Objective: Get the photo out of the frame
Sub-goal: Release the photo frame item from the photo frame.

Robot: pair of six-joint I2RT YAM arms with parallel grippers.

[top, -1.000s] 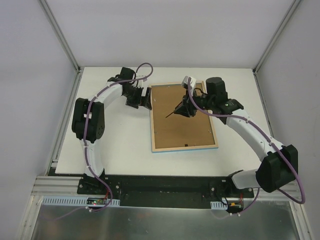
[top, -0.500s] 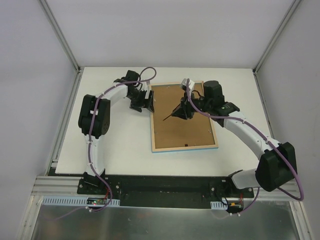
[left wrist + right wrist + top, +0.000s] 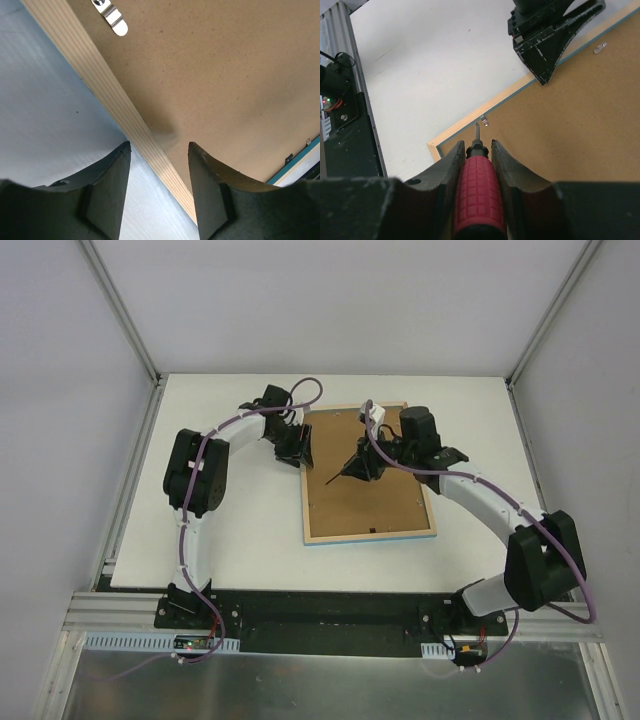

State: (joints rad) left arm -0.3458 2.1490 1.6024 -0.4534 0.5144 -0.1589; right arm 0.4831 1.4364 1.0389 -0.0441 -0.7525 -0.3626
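The frame (image 3: pixel 368 537) lies face down on the table, brown back panel up, rimmed in pale wood. The photo is hidden under that panel. My left gripper (image 3: pixel 300 452) is at the frame's left edge near the middle. In the left wrist view its jaws (image 3: pixel 160 145) stand apart astride the pale rim (image 3: pixel 100 75), one finger over the table, the other over the panel. My right gripper (image 3: pixel 477 142) is shut on the red-handled screwdriver (image 3: pixel 477 190). It hovers over the panel, and the screwdriver's tip points at a small metal clip (image 3: pixel 483 120) by the left rim.
Another metal clip (image 3: pixel 112 19) sits on the back panel close to the left gripper. White table (image 3: pixel 230 530) spreads left of the frame. The enclosure's posts and walls stand at the table's sides.
My left arm has swung right to the frame's left edge, and its jaws have narrowed. The right gripper with the screwdriver has shifted slightly left.
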